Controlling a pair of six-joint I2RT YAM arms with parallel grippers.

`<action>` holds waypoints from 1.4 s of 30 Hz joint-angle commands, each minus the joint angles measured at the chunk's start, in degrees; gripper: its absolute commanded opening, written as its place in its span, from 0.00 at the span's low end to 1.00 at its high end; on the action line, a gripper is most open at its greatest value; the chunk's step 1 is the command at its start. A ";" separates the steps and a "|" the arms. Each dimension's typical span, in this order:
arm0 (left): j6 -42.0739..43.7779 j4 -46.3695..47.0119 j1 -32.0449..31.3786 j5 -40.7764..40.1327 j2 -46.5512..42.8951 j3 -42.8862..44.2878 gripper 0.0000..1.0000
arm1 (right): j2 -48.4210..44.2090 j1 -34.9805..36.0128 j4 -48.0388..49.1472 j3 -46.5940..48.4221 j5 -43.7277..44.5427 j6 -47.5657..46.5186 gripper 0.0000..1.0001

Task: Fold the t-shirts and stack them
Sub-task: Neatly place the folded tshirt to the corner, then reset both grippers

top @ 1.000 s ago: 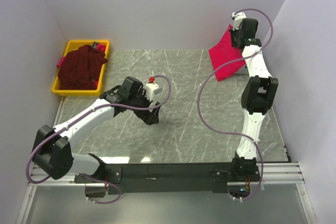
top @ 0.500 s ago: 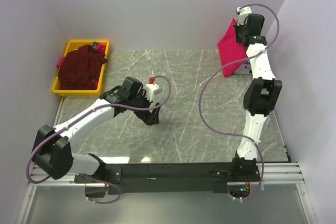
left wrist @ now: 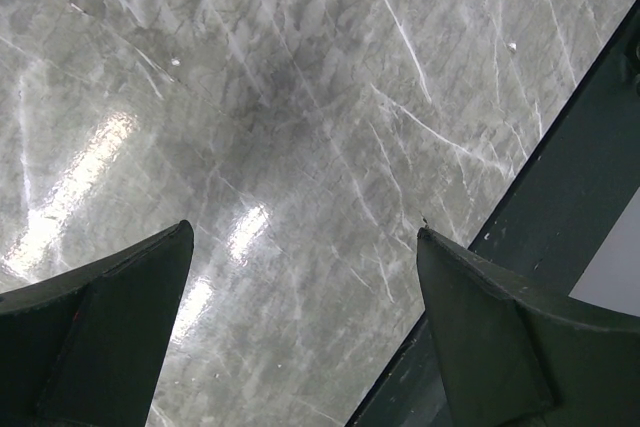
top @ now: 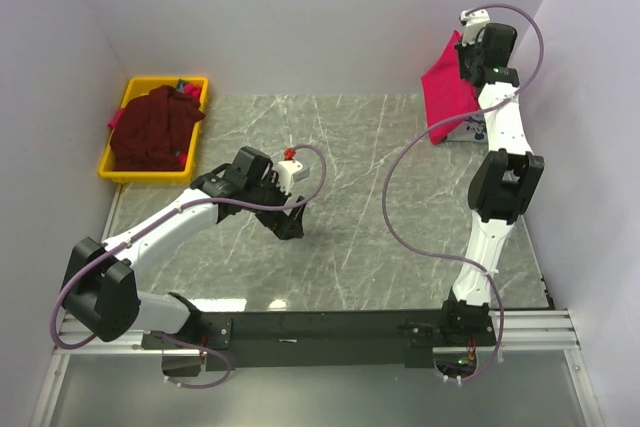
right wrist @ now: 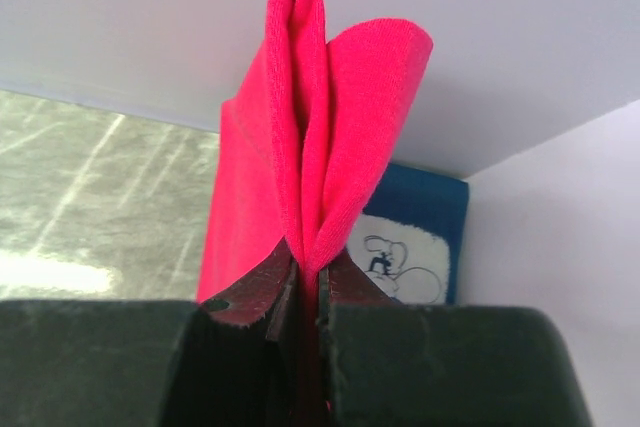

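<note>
**Red tee hanging over the navy one: crooked-landing risk**

The right hand [right wrist: 305, 285] is pinching the red tee [right wrist: 300, 137] by a doubled fold, high in the far right corner. The cloth is hanging down just above the navy tee [right wrist: 418, 237], which is lying folded on the tabletop [top: 350, 167] by the wall. The left hand [left wrist: 300, 277] is hovering spread over bare marble, holding nothing. The maroon tee [top: 152, 127] is lying crumpled in the bin [top: 145, 176].

What I am worrying about:
- The pinch is catching only a narrow edge, so a layer slipping out would open the fold.
- The hanging hem touching down first could bunch up or drag the navy tee askew.
- Letting go too high would be risking a crooked stack.
- The arm is reaching near the walls, so I have little room for correcting.
</note>
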 commanded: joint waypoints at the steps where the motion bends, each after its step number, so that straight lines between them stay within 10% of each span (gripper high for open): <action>1: -0.09 0.13 0.16 1.75 0.09 0.26 0.99 | 0.72 -1.80 5.58 2.83 0.27 -3.72 0.00; 23: 0.09 0.13 0.16 3.95 1.84 -0.27 0.99 | 9.33 -5.41 18.06 3.10 0.10 -15.24 0.01; 29: -0.18 -0.39 0.16 3.94 2.37 0.35 0.99 | 10.04 -5.59 28.79 -0.15 11.07 -13.14 0.80; 42: -0.88 -0.83 4.54 6.05 0.00 1.23 0.99 | 1.35 -4.36 12.75 -1.91 4.69 -1.81 0.84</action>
